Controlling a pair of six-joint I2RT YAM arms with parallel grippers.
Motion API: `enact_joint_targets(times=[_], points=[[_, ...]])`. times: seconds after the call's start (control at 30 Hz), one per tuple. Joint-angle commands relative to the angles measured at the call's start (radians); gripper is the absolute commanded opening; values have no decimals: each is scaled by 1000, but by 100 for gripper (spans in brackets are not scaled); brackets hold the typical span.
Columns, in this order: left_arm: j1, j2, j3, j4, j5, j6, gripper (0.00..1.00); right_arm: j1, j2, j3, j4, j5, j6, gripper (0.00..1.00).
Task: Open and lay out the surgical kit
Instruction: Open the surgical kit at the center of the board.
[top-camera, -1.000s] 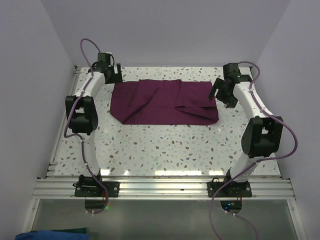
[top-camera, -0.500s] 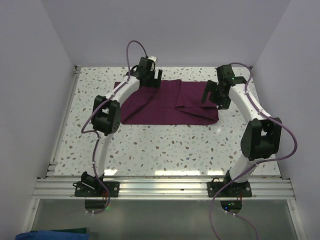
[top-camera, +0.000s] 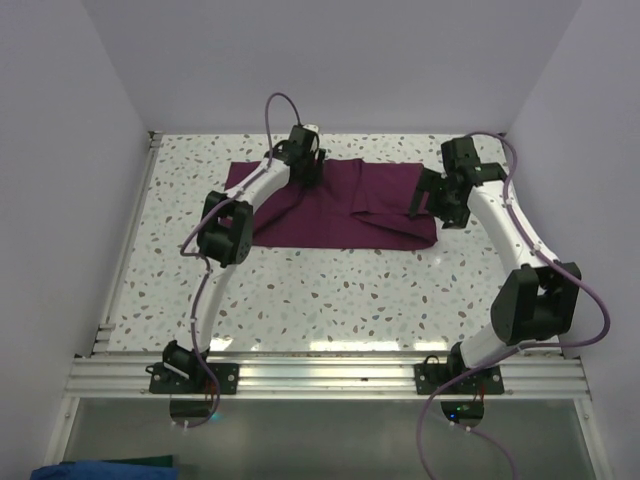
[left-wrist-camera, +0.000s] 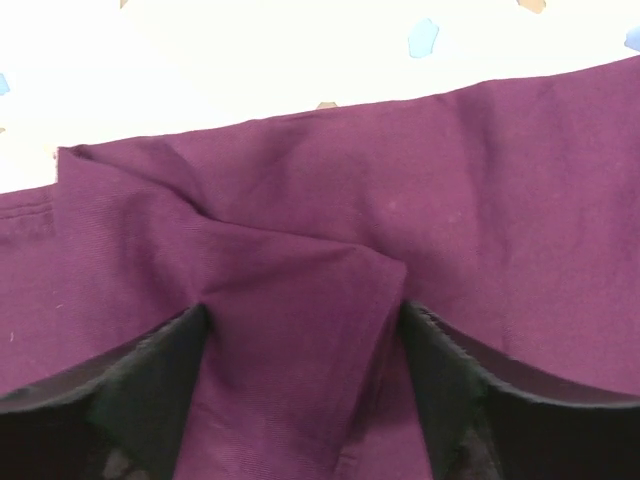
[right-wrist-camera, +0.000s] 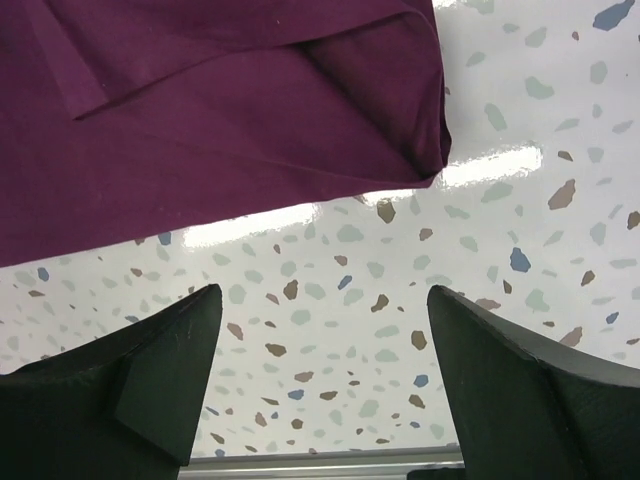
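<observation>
The surgical kit shows as a folded plum cloth wrap (top-camera: 330, 205) lying at the back middle of the terrazzo table (top-camera: 320, 295); whatever is inside is hidden. My left gripper (top-camera: 306, 166) is down on the wrap's far edge. In the left wrist view its fingers (left-wrist-camera: 150, 390) stand wide apart, pressed into the cloth (left-wrist-camera: 420, 190) with a raised fold between them. My right gripper (top-camera: 436, 196) hovers at the wrap's right end. It is open over bare table (right-wrist-camera: 325, 300), with the wrap's folded corner (right-wrist-camera: 200, 110) just beyond the fingertips.
An aluminium rail (top-camera: 320, 375) holding both arm bases runs along the near edge. Pale walls close in the left, back and right sides. A blue-green cloth (top-camera: 100, 468) lies below the table at the bottom left.
My left arm has swung from the far left corner rightwards onto the wrap's far edge. The right gripper has shifted slightly at the wrap's right end. The wrap lies as before.
</observation>
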Motion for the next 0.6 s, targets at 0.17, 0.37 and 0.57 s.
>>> enact_joint_targets(times=[0.17, 0.37, 0.57], points=[[6, -5, 7, -31, -37, -1, 35, 18, -60, -49, -27, 28, 30, 87], [9, -125, 0, -30, -37, 16, 9, 41, -52, -9, -21, 45, 39, 87], [7, -244, -86, -1, 46, 50, 54, 90, 14, 147, -4, 20, 25, 88]])
